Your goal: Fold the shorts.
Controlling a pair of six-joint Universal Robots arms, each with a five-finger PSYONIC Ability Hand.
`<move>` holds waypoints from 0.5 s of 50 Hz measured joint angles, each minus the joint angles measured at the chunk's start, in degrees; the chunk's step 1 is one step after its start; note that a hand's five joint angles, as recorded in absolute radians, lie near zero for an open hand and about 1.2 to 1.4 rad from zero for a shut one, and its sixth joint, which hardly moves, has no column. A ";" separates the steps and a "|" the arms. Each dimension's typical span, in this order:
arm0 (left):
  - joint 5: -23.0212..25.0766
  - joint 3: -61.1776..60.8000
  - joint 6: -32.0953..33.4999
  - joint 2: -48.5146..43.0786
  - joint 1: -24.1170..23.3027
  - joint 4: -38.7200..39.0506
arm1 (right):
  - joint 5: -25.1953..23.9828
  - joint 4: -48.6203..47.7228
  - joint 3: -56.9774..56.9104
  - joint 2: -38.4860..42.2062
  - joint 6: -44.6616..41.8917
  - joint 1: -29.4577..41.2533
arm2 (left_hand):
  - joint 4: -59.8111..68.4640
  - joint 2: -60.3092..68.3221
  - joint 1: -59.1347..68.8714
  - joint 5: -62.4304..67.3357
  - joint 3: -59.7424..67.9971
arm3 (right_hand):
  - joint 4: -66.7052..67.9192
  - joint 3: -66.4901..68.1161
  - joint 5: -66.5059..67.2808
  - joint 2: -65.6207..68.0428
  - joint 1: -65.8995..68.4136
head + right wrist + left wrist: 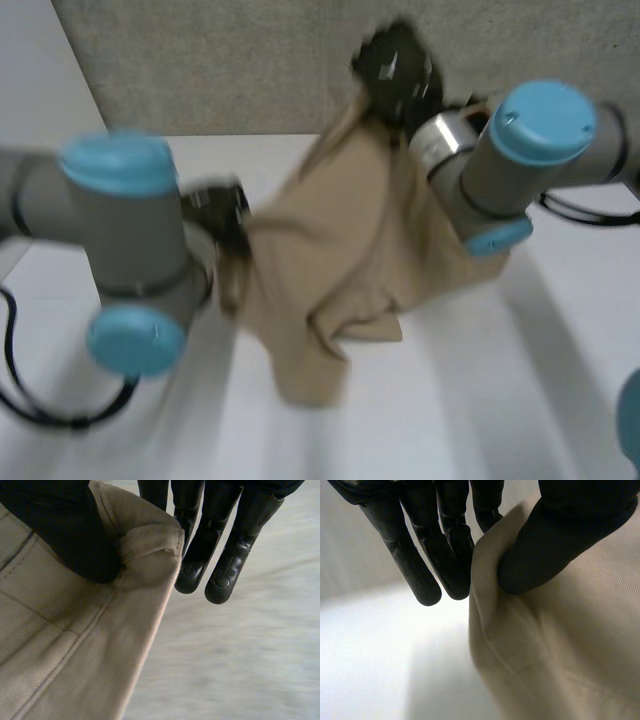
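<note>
A: Biggest thing first: the bench [500, 400], wide and white, with a grey wall [200, 60] behind it.

B: And over the middle of it, the shorts [340, 270], tan, hoisted up and draping between the two arms. The lowest fold hangs right down at the bench; whether it touches, I can't tell.

A: The right hand [395, 65] is the high one, up by the wall. The left hand [222, 215] sits lower, at the cloth's left edge.

B: Grip check. In the left wrist view the thumb presses onto the fabric with the fingers [427, 577] behind the edge, so that hand is pinching the shorts.

A: Same on the right: the thumb clamps a stitched hem corner against the fingers [220, 572].

B: How will it handle?

A: Soft, light woven cloth, I'd judge, with no stiffness at all. It sags and bunches wherever it isn't held. The doubled hems and seams look like the firmest places to take hold, since a single layer could slide out of a pinch.

B: Room to work?

A: Plenty of bare bench in front and to either side for laying it flat. The tight spots are the wall close behind the right hand and both arms crowding the cloth.
</note>
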 measured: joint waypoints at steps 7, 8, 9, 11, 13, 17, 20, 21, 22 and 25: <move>-2.30 13.94 4.88 6.19 2.94 11.32 | 5.85 -11.70 -1.45 -7.46 7.35 -0.56 | 0.20 0.02 3.83 0.00 0.00 | 0.00 0.00 0.01 0.00 0.00; -2.32 14.46 5.33 6.86 3.07 12.63 | 6.01 -12.08 -1.41 -7.88 7.81 -0.59 | 0.20 0.02 3.82 0.00 0.00 | 0.00 0.00 0.01 0.00 0.00; -2.29 14.76 5.71 7.43 3.16 13.73 | 6.30 -12.84 -1.28 -8.82 8.86 -0.67 | 0.20 0.02 3.82 0.00 0.00 | 0.00 0.00 0.01 0.00 0.00; -2.01 14.96 6.98 9.40 3.34 17.60 | 6.61 -14.04 -0.25 -11.23 11.59 -1.05 | 0.21 0.03 3.82 0.00 0.01 | 0.00 0.00 0.67 0.00 0.00; -1.58 14.10 7.62 10.51 3.32 19.54 | 6.50 -14.37 0.93 -12.66 13.18 -1.43 | 0.21 0.03 3.82 0.00 0.02 | 0.00 0.00 0.74 0.00 0.00; -0.08 8.73 8.43 12.53 2.92 21.69 | 5.07 -14.19 6.22 -15.83 15.80 -2.66 | 0.22 0.13 3.82 0.49 0.22 | 0.00 0.00 0.75 0.00 0.00; 0.85 2.90 8.55 13.37 2.54 21.78 | 3.08 -13.08 11.95 -17.31 16.38 -3.39 | 0.22 0.16 3.82 0.49 0.26 | 0.00 0.00 1.42 0.00 0.00; 1.08 0.49 8.55 13.53 2.44 21.68 | 2.27 -12.42 14.28 -17.69 16.44 -3.62 | 0.22 0.16 3.82 0.49 0.26 | 0.01 0.00 1.57 0.00 0.00; 1.27 -1.61 8.54 13.64 2.35 21.59 | 1.77 -11.89 15.92 -17.91 16.45 -3.76 | 0.23 0.17 3.82 0.49 0.26 | 0.08 0.01 1.73 0.00 0.00; 1.57 -8.22 8.56 13.69 2.15 20.95 | 0.04 -8.28 23.14 -18.53 16.22 -4.66 | 0.23 0.17 3.82 0.49 0.27 | 0.27 0.21 1.73 0.00 -0.05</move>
